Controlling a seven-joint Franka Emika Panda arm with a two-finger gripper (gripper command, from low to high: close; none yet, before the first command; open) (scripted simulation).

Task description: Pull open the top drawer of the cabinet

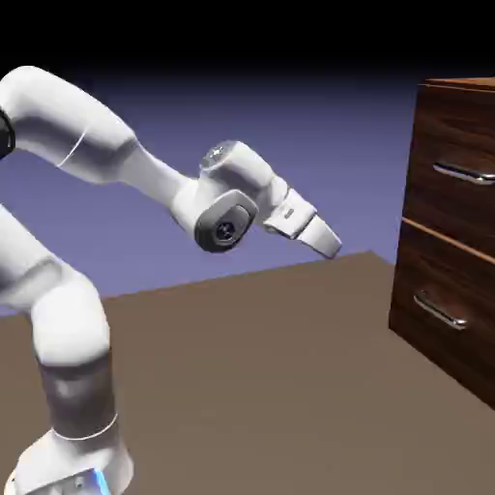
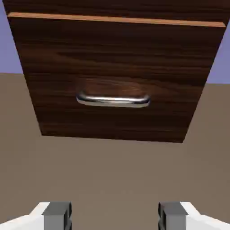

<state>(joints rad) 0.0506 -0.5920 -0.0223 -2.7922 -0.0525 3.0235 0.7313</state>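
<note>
Two grey fingertips (image 2: 57, 214) stand wide apart at the bottom of the hand view with nothing between them, so the end effector (image 1: 329, 242) is open and empty. Beyond them lies bare brown worktop (image 2: 112, 170), and past that the cabinet (image 1: 450, 232), well apart from the end effector. In the exterior view the arm (image 1: 116, 155) reaches toward the cabinet with the end effector tilted slightly downward, hanging above the worktop short of the cabinet's front. The top drawer (image 1: 454, 160) sits shut and flush in the cabinet, its silver handle (image 1: 466, 174) a little higher than the end effector and away to the exterior view's right. Below it, past a lighter seam, is the lower drawer (image 2: 112, 81) with its own handle (image 2: 112, 100), which the hand view faces squarely. That view cuts off the top drawer almost entirely, showing only a dark strip above the seam. The exterior view's right edge cuts off much of the cabinet and the end of the top handle.
</note>
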